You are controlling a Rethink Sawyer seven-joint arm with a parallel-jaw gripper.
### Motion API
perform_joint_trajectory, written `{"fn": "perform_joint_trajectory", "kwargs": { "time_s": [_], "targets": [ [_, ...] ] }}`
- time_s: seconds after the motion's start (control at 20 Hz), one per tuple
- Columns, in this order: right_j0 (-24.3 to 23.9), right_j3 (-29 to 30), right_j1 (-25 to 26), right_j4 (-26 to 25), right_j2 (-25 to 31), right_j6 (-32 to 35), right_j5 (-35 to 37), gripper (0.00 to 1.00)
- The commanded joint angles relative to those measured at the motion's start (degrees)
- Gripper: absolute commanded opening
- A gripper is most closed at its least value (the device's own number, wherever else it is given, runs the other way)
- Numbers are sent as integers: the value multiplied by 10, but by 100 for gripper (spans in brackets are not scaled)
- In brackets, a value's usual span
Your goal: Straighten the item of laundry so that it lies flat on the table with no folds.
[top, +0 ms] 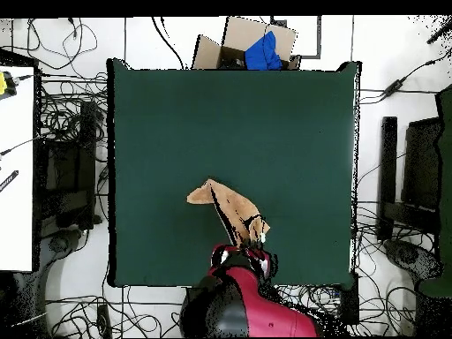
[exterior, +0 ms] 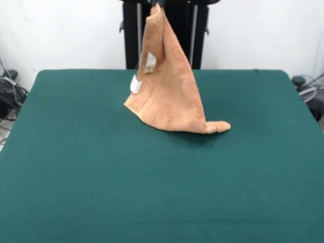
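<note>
1. Peach-orange terry towel (exterior: 169,96) hanging in a tall cone at upper centre of the front view, top corner pinched at the frame's top edge by the gripper (exterior: 157,5) — clamped on the cloth.
2. Lower edge resting on the dark green table (exterior: 162,192), one corner trailing out toward the right in the front view.
3. Small white tag (exterior: 135,84) on the towel's left edge, midway up.
4. Seen from overhead — towel (top: 228,206) stretched diagonally in the lower middle of the frame, just above the red arm (top: 256,309).
</note>
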Motion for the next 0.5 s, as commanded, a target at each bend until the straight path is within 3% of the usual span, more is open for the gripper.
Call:
{"fn": "perform_joint_trajectory", "kwargs": {
  "time_s": [0.05, 0.5],
  "targets": [
    [-24, 53, -36, -23, 8, 21, 45, 0],
    [-59, 60, -76, -19, 19, -16, 79, 0]
  ]
}}
